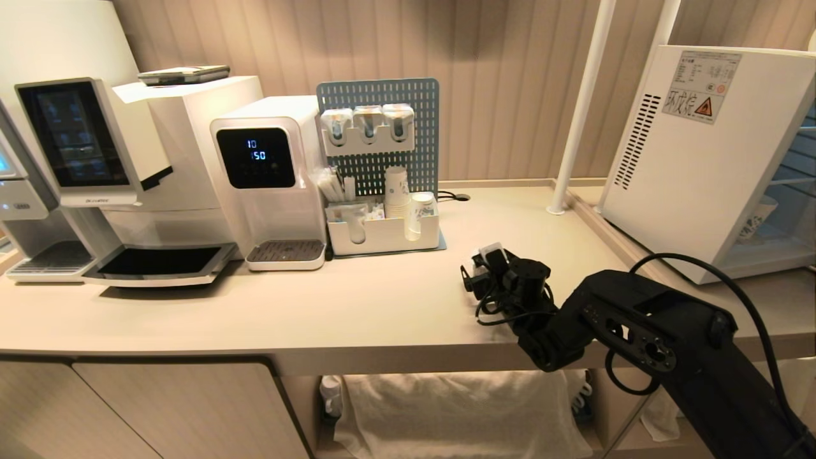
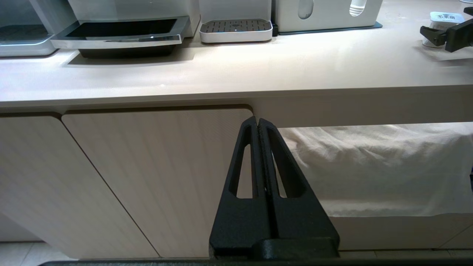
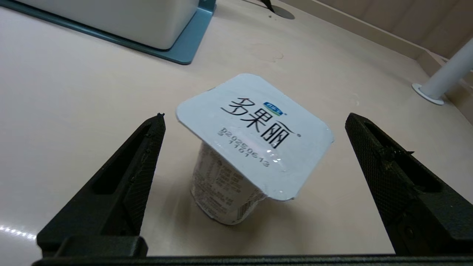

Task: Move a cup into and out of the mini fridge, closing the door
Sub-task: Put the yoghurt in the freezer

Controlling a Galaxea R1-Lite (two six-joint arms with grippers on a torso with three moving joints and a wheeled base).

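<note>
Right wrist view: the small white plastic cup with a foil lid (image 3: 255, 147) is light and thin-walled; the wide-open right gripper (image 3: 255, 122) should clasp its body under the rim, gently.

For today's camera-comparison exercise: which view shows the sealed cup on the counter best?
The right wrist view: the cup fills the frame between the open right gripper, its printed foil lid readable. The head view shows only its lid behind that gripper. The left wrist view catches it small at the edge.
</note>
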